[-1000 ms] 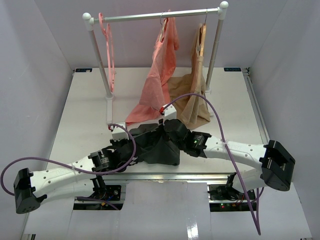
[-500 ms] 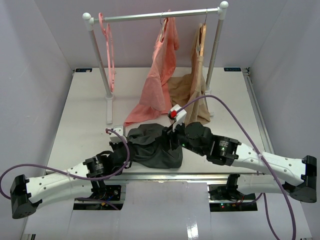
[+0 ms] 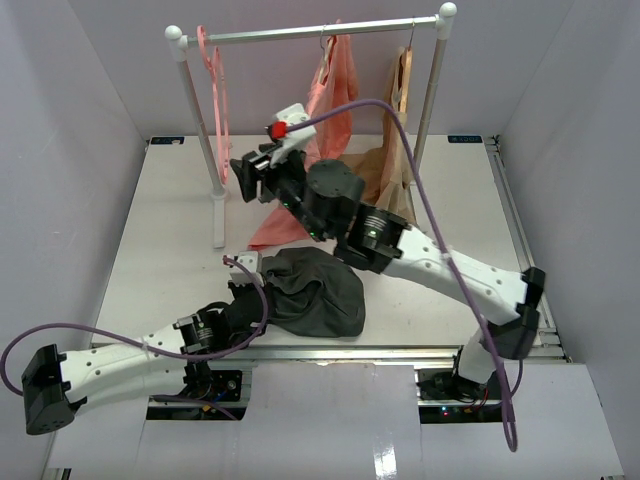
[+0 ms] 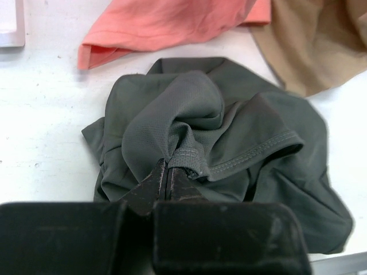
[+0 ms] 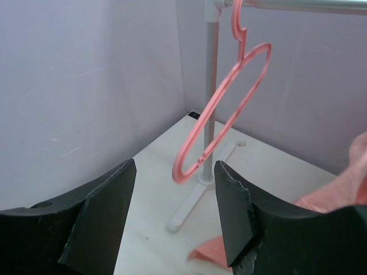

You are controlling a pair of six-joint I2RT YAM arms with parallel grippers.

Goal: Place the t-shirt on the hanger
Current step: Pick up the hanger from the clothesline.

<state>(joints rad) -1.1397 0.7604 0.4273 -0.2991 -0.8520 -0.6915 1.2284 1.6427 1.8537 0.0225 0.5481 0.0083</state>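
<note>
On the table (image 3: 170,220), the rack (image 3: 310,33) carries the hanger (image 3: 218,100) at its left end, hook over the rail. The top view shows it edge-on, and only the right wrist view shows you its long axis slanting down-left. The t-shirt (image 3: 315,290) lies bunched at the near edge, longer left-to-right. The left gripper (image 4: 169,172) pinches one of its folds. The right gripper (image 3: 242,178) is spread wide and empty, apparently just short of the hanger.
</note>
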